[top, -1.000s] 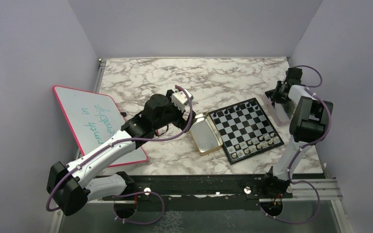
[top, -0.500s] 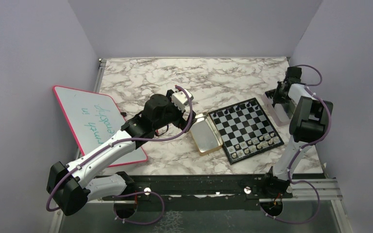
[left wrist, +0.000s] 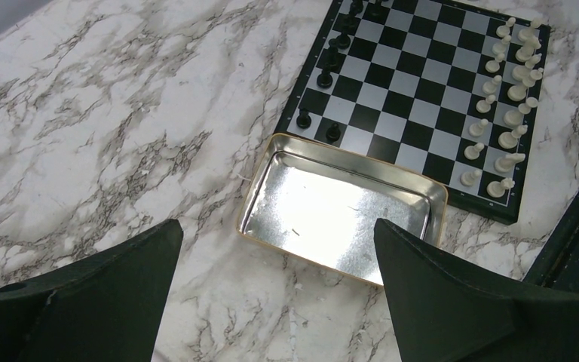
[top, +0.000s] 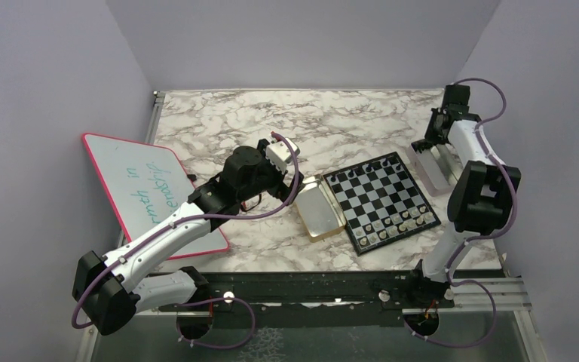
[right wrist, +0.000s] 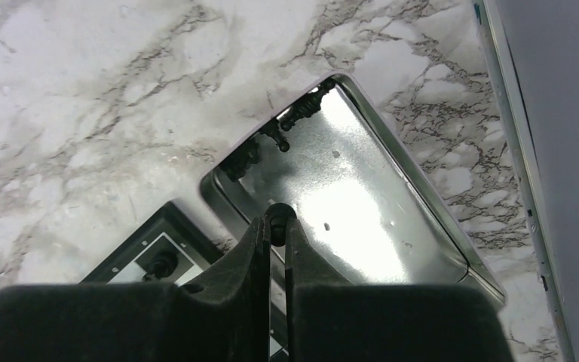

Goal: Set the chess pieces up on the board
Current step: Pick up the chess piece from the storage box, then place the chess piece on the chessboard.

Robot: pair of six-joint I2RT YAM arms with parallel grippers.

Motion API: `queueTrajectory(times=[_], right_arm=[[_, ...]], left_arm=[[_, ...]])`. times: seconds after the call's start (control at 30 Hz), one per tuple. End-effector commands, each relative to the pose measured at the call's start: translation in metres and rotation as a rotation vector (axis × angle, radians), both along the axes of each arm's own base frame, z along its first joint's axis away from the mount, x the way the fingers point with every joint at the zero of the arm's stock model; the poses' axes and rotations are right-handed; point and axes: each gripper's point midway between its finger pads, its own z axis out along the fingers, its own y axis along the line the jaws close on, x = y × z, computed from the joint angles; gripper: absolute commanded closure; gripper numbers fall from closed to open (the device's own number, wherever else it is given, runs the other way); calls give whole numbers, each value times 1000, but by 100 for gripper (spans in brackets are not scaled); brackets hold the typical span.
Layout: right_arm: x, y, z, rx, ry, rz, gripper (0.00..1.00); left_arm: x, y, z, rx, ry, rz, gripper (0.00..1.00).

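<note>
Right wrist view: the right gripper [right wrist: 276, 224] pinches a black piece [right wrist: 279, 212] over a silver tray [right wrist: 392, 204] beside the board [right wrist: 158, 245]; the left gripper [left wrist: 275, 230] gapes, empty, above the tin [left wrist: 347, 155].

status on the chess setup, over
Left gripper open over the empty gold tin. Right gripper shut on a black piece above the silver tray. Board partly set, black side short. Nothing seen blocking the board.
</note>
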Motion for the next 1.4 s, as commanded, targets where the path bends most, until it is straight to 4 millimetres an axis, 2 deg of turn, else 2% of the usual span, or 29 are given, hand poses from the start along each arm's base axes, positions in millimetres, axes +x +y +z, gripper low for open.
queueTrajectory(times=[0.0,0.17,0.3,0.53,0.67,0.77,0.93,1.37], right_arm=[[-4,10,42,-26,-53,11,94],[-12,36,55,22,-71,62,95],[-19,74,58,82,-89,148,95],[-44,124,42,148,-62,253,94],[-55,150,23,121,-13,288,94],[-64,158,5,107,24,284,94],[-70,166,-13,125,45,291,94],[-76,161,-46,110,97,243,90]], left_arm=[[3,4,8,-17,-29,29,1],[4,3,9,-22,-26,29,1],[3,3,10,-24,-27,31,1],[5,5,11,-25,-34,44,1],[5,6,13,-27,-38,44,1],[5,7,13,-26,-41,49,1],[5,9,15,-27,-46,54,1],[3,7,18,-39,-46,44,1]])
